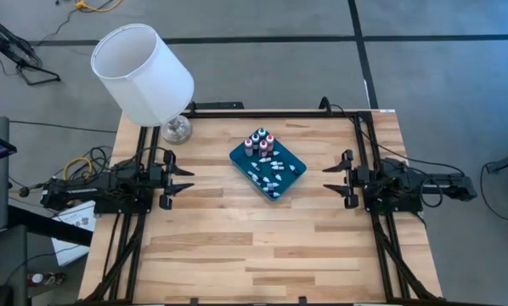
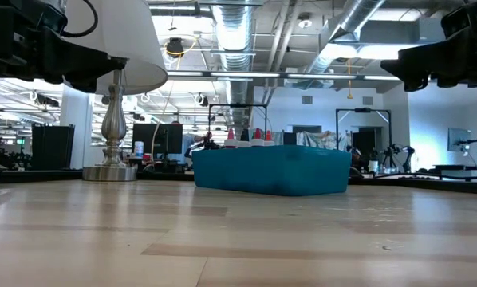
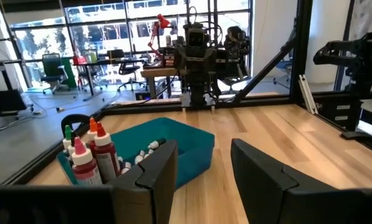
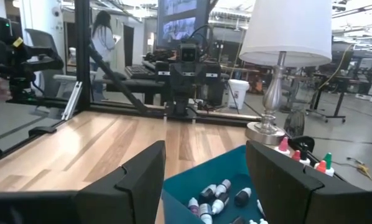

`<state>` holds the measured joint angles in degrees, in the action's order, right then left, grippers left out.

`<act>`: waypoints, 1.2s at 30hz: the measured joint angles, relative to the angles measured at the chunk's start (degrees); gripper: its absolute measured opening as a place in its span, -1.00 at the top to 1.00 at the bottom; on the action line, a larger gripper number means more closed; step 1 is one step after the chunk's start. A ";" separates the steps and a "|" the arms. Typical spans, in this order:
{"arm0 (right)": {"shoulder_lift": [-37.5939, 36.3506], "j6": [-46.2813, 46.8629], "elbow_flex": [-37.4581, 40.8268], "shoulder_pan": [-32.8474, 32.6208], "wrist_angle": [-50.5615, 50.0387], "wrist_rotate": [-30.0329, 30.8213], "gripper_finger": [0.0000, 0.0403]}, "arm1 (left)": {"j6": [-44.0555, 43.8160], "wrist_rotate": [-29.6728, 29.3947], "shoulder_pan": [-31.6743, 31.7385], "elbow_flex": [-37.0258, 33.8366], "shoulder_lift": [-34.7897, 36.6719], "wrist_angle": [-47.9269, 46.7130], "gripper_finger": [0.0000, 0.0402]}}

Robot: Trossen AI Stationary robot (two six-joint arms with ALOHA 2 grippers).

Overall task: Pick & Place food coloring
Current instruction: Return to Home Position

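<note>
Low view, tray (image 2: 270, 169) wall hides food coloring bottles (image 2: 257, 135), caps showing

Teal blue tray (image 2: 270, 169), tiny dark food coloring bottles (image 4: 206, 194) with white caps, taller red bottles (image 3: 105, 155) with red and green tips, white lamp shade (image 1: 142, 72), silver lamp foot (image 1: 176, 129), pale striped wood table (image 1: 237, 246)

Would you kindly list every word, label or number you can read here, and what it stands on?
Nothing reads clearly.
Food coloring bottles in the teal tray: labels too small.
Taller standing bottles: no legible lettering.
Screen beyond the table: blurred.
Paper on the floor: too small.
Left gripper and right gripper: no markings visible.
</note>
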<state>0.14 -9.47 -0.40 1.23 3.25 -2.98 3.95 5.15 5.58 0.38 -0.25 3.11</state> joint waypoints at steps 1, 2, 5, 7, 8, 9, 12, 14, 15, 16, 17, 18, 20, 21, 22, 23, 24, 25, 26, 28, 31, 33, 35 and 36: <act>0.00 0.00 0.02 0.00 -0.02 0.00 -0.06 | 0.03 0.00 0.00 0.00 0.00 0.00 0.28; 0.00 0.00 0.02 0.00 0.00 0.00 -0.06 | 0.17 0.00 0.00 0.00 0.00 0.01 0.28; 0.00 0.00 0.02 0.00 0.00 0.01 -0.06 | 1.08 -0.02 0.00 0.00 0.00 0.01 0.28; 0.00 0.00 0.04 0.00 -0.02 0.02 -0.06 | 1.05 -0.02 0.00 0.00 0.00 0.01 0.28; 0.00 0.00 0.04 0.00 -0.02 0.02 -0.06 | 0.96 -0.02 0.00 0.00 0.00 0.01 0.28; 0.00 0.01 0.04 0.00 -0.01 0.02 -0.06 | 0.92 -0.02 0.00 0.00 0.00 0.01 0.28; 0.00 0.00 0.04 0.00 -0.02 0.02 -0.06 | 1.62 -0.03 0.00 0.00 0.00 0.01 0.28; 0.00 0.01 0.04 0.00 -0.01 0.02 -0.06 | 1.76 -0.04 0.00 0.00 0.00 0.01 0.28; 0.00 0.00 0.04 0.00 -0.02 0.02 -0.06 | 1.66 -0.04 0.00 0.00 0.00 0.01 0.28; 0.00 0.00 0.04 0.00 -0.02 0.02 -0.06 | 1.30 -0.04 0.00 0.00 0.00 0.01 0.28; 0.00 0.02 0.04 0.00 -0.02 0.02 -0.06 | 0.98 -0.04 0.00 0.00 0.00 0.01 0.28; 0.00 0.02 0.04 0.00 -0.02 0.02 -0.06 | 0.96 -0.04 0.00 0.00 0.00 0.01 0.28; 0.00 0.02 0.07 0.00 -0.02 0.02 -0.06 | 1.35 -0.04 0.00 0.00 0.00 0.01 0.28; 0.00 0.02 0.07 0.00 -0.01 0.02 -0.06 | 1.71 -0.04 0.00 0.00 0.00 0.01 0.28; 0.00 0.02 0.07 0.00 -0.02 0.02 -0.06 | 1.98 -0.04 0.00 0.00 0.00 0.01 0.28; 0.00 0.02 0.07 0.00 -0.02 0.02 -0.06 | 2.02 -0.04 0.00 0.00 0.00 0.01 0.28; 0.00 0.02 0.07 0.00 -0.01 0.02 -0.06 | 2.06 -0.04 0.00 0.00 0.00 0.01 0.28; 0.00 0.02 0.07 0.00 -0.02 0.02 -0.06 | 2.10 -0.04 0.00 0.00 0.00 0.01 0.28; 0.00 0.02 0.09 0.00 -0.02 0.02 -0.06 | 2.10 -0.04 0.00 0.00 0.00 0.01 0.28; 0.00 0.02 0.09 0.00 -0.02 0.02 -0.06 | 2.14 -0.04 0.00 0.00 0.00 0.01 0.28; 0.00 0.02 0.09 0.00 -0.02 0.02 -0.06 | 2.25 -0.04 0.00 0.00 0.00 0.01 0.28; 0.00 0.02 0.09 0.00 -0.02 0.02 -0.06 | 2.32 -0.04 0.00 0.00 0.00 0.01 0.28; 0.00 0.02 0.09 0.00 -0.02 0.02 -0.06 | 2.32 -0.04 0.00 0.00 0.00 0.03 0.28; 0.00 0.02 0.09 0.00 -0.02 0.02 -0.06 | 2.32 -0.04 0.00 0.00 0.00 0.03 0.28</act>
<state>0.14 -9.45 -0.32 1.23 3.22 -2.96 6.26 5.10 5.58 0.38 -0.25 3.13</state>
